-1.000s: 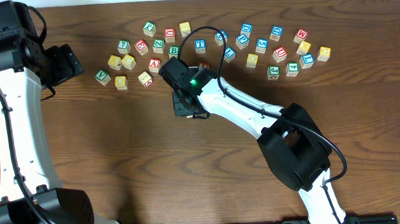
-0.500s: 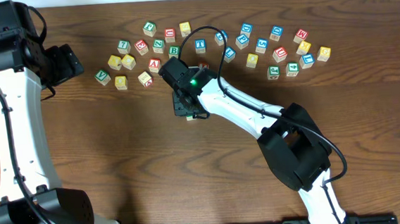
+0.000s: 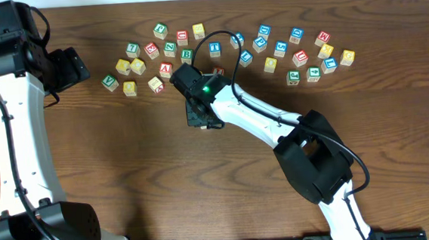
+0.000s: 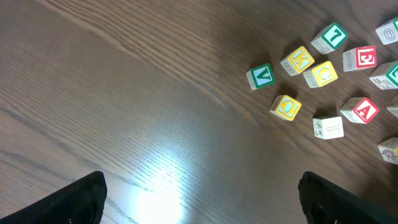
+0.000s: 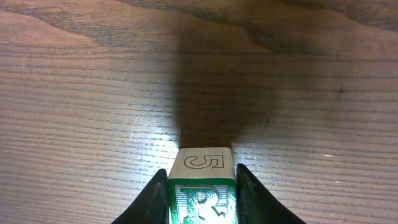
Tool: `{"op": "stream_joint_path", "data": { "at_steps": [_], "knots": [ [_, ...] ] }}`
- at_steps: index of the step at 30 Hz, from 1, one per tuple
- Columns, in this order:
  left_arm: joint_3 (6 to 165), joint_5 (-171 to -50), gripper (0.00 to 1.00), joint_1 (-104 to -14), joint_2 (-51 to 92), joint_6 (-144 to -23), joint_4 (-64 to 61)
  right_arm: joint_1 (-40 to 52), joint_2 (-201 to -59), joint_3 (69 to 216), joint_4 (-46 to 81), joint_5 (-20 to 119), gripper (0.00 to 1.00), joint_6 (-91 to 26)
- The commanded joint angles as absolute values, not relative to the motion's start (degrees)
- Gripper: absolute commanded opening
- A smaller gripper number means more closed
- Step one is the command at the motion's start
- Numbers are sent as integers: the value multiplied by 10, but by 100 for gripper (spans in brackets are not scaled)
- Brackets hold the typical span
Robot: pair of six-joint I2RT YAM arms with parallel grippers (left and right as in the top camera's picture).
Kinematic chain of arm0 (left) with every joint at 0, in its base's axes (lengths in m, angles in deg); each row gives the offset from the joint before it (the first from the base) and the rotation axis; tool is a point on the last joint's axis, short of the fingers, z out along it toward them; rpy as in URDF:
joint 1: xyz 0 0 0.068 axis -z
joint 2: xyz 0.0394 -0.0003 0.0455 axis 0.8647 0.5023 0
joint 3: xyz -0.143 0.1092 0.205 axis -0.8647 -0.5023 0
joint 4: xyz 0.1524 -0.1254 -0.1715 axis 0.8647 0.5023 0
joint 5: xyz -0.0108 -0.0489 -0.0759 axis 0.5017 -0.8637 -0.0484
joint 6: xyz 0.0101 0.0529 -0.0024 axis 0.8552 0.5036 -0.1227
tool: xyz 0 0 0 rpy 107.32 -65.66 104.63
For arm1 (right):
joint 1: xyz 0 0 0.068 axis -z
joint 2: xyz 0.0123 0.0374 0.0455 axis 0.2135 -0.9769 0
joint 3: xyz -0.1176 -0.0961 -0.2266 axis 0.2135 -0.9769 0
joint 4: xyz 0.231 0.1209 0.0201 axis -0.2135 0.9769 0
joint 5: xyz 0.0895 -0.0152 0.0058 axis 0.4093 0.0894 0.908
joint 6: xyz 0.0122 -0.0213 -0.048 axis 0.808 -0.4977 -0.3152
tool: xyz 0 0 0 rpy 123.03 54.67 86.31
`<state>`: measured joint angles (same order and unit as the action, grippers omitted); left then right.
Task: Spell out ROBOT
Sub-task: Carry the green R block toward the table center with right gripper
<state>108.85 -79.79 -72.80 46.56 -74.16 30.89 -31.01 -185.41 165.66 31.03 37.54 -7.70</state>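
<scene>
Reflecting glare (image 4: 155, 196), dark wooden table (image 4: 112, 81) carries scattered cubes (image 4: 286, 107).

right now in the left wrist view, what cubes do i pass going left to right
green V cube → yellow K cube → yellow C cube → red E cube; yellow O cube left out, since it overlaps K sideways
</scene>
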Motion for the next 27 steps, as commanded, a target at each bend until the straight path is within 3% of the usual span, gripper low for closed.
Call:
{"op": "stream_joint_path", "data": {
  "at_steps": [1,10,27],
  "knots": [
    [1092,-795,98,-728,472,-742,311,-316,-1864,1659,303,373,26,-69],
    [1092,-795,98,-728,472,-742,311,-315,-1864,1659,281,369,20,-22],
    [1092,-795,97,-728,472,-742,311,-315,-1864,1659,272,368,25,-25]
  ]
}}
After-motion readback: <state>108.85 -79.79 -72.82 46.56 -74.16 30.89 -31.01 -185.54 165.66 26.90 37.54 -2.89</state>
